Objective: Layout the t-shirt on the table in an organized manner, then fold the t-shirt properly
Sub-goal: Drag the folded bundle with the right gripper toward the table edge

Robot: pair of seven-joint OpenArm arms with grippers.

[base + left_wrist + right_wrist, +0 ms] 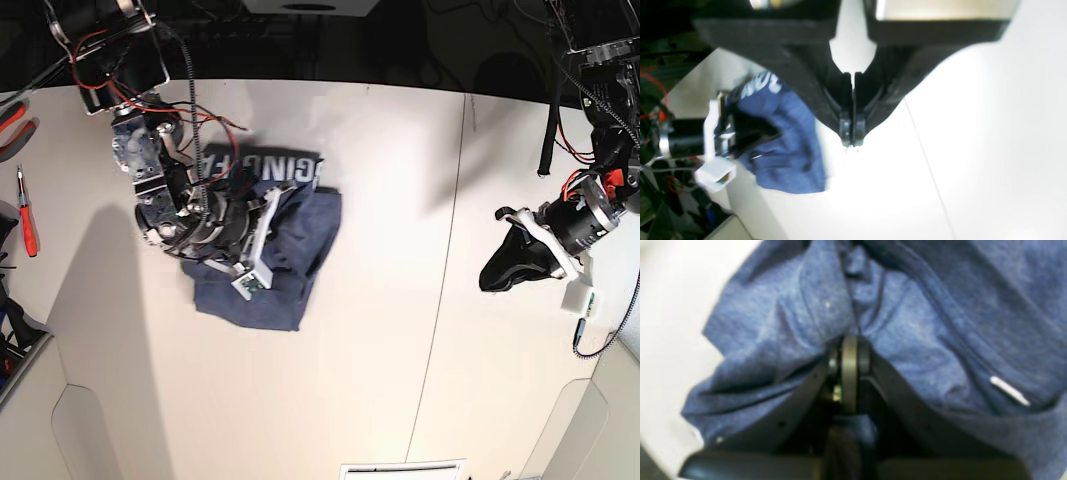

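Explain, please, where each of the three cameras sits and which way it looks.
Left wrist: on the left arm, looks past the shut left gripper at the table.
Right wrist: on the right arm, looks past the right gripper into the t-shirt.
Base: overhead, looks down; both arms show.
All views share the t-shirt.

Wide bare counter [400,300] between the bunched t-shirt [290,275] and the right edge — open passage down the middle and toward the near edge. Blocked over the shirt by the right claw [849,350], pressed into the cloth. Red-handled pliers [25,215] on the far-left edge.
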